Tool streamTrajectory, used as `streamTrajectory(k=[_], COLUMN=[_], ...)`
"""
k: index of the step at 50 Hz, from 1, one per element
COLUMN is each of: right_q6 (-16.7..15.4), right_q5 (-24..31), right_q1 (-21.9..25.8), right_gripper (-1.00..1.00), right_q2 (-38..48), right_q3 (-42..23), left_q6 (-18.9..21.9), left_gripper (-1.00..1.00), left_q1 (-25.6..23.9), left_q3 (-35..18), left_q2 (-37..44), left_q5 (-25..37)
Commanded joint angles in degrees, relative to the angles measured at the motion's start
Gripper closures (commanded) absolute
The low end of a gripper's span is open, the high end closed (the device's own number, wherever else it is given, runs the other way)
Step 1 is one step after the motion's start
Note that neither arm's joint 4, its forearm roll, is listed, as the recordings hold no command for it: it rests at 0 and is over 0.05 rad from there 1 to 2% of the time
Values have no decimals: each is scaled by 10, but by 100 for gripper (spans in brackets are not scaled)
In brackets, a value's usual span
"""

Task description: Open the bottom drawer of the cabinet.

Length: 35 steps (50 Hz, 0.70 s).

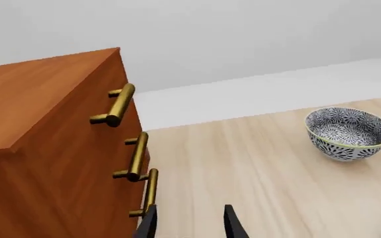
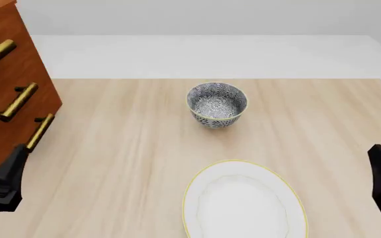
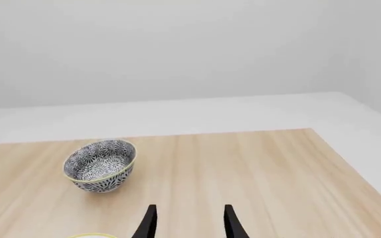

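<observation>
Front view, one cabinet (image 2: 5, 94), three drawers, one bowl (image 2: 217, 105), both claws spread.

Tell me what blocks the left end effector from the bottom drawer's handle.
Nothing visible: the left end effector is open but still short of the bottom drawer's handle. The bowl and plate sit off to the side.

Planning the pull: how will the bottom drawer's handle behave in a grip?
The bottom drawer's brass handle looks rigid, a bar on two posts, so it likely won't flex. Its round, glossy surface may slip between the left gripper fingers. The tall cabinet probably stays put.
</observation>
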Motion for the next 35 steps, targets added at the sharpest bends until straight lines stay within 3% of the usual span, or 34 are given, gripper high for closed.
streamTrajectory(k=[1, 11, 12, 14, 20, 29, 35], right_q6=[3, 5, 6, 6, 8, 10, 11], right_q5=[14, 17, 17, 18, 21, 21, 23], right_q1=[-1, -2, -2, -2, -1, 0, 0], right_gripper=[-100, -100, -100, -100, -100, -100, -100], right_q2=[-20, -23, -24, -24, -26, -26, -26], right_q3=[-1, -2, -2, -2, -4, -6, -9], left_q6=[90, 195, 221, 223, 322, 368, 423], left_gripper=[-100, -100, -100, -100, -100, -100, -100], left_q1=[-18, -25, -26, -26, -28, -23, -28], left_q3=[-28, -41, -38, -43, -14, -4, 8], left_q2=[34, 59, 62, 72, 111, 154, 186], left_q5=[22, 28, 25, 27, -11, -37, -64])
